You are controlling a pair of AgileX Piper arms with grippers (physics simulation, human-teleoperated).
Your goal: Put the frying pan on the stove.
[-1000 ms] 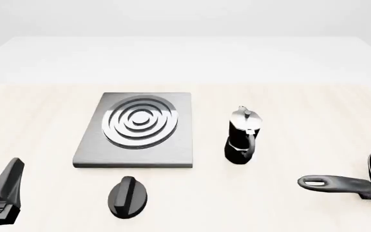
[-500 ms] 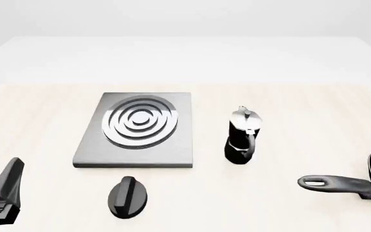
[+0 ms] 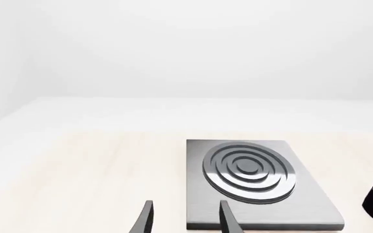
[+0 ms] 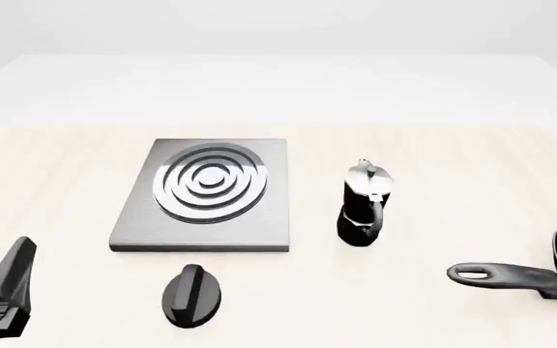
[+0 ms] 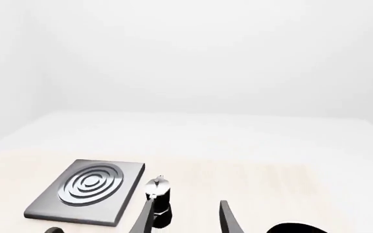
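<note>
The frying pan (image 4: 550, 272), off at the stove's (image 4: 206, 196) 4 o'clock, looked rigid, probably heavy and slick; its long handle seemed best grabbed. Both the left gripper (image 3: 183, 221) and right gripper (image 5: 185, 221) were seen spread apart, empty.

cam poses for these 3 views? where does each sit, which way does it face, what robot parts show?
Front: fixed, above and behind the arms, looking forward and down; left hand at lower left.
Left wrist: behind the left hand, facing the stove.
Right wrist: behind the right hand, facing the moka pot, frying pan at edge.
Shared: stove, moka pot in all.
</note>
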